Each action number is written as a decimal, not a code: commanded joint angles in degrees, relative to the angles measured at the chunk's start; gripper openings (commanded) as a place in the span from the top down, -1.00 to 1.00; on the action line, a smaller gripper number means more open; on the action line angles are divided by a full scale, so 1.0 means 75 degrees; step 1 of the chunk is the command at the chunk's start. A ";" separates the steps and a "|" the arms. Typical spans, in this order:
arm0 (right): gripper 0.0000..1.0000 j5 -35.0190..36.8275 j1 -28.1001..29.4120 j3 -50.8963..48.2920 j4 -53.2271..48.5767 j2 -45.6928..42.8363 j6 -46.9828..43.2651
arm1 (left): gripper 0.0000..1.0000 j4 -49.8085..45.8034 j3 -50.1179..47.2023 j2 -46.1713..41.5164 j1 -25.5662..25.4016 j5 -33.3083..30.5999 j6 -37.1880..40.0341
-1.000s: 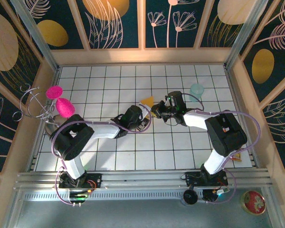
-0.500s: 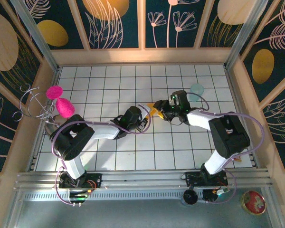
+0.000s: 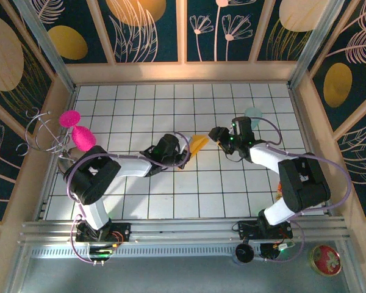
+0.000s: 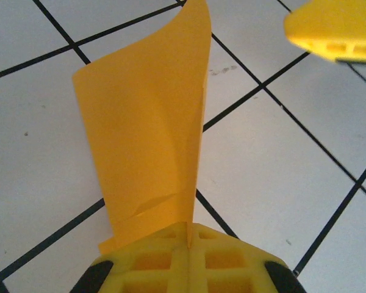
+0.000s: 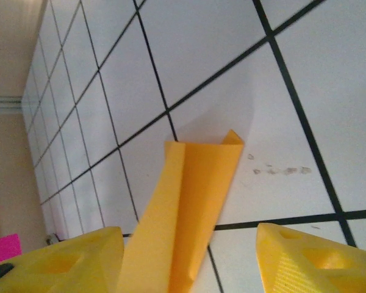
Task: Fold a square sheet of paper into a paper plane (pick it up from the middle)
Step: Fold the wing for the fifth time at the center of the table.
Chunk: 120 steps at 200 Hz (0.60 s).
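The paper plane (image 3: 197, 144) is a folded strip of orange-yellow paper with a centre crease, raised a little above the white tiled table near its middle. My left gripper (image 3: 183, 156) is shut on its near end. In the left wrist view the folded paper (image 4: 152, 134) rises out of the shut yellow jaws of the left gripper (image 4: 189, 235). My right gripper (image 3: 217, 135) stands open just right of the paper's far end. In the right wrist view the paper (image 5: 192, 195) runs between the spread fingers of the right gripper (image 5: 189, 238), close beside the left finger (image 5: 67, 262).
A pale teal cup (image 3: 254, 114) stands behind the right arm. A wire stand with pink pieces (image 3: 76, 131) sits at the left edge. Low tan walls (image 3: 183, 72) ring the tiled table. A red round tin (image 3: 326, 259) lies beyond the near rail.
The right gripper has opened, let go of the paper and drawn back to the right. The left gripper has shut on the paper's near end.
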 commanded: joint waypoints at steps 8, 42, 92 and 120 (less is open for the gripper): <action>-0.23 -0.0140 -0.0008 -0.0266 0.0469 -0.0241 -0.0861 | 1.00 -0.0002 0.0429 0.0349 0.0476 0.2058 -0.1580; -0.26 -0.0399 0.0096 -0.0303 0.0625 -0.0091 -0.1428 | 1.00 -0.0068 0.0700 0.0546 0.0539 0.2619 -0.2456; -0.30 -0.0622 0.0303 -0.0350 0.0944 0.0162 -0.1940 | 1.00 0.0405 0.0672 0.0712 0.0818 0.3353 -0.3987; -0.36 -0.0817 0.0433 -0.0311 0.1066 0.0357 -0.2133 | 1.00 0.1193 0.0510 0.0931 0.0962 0.3847 -0.5202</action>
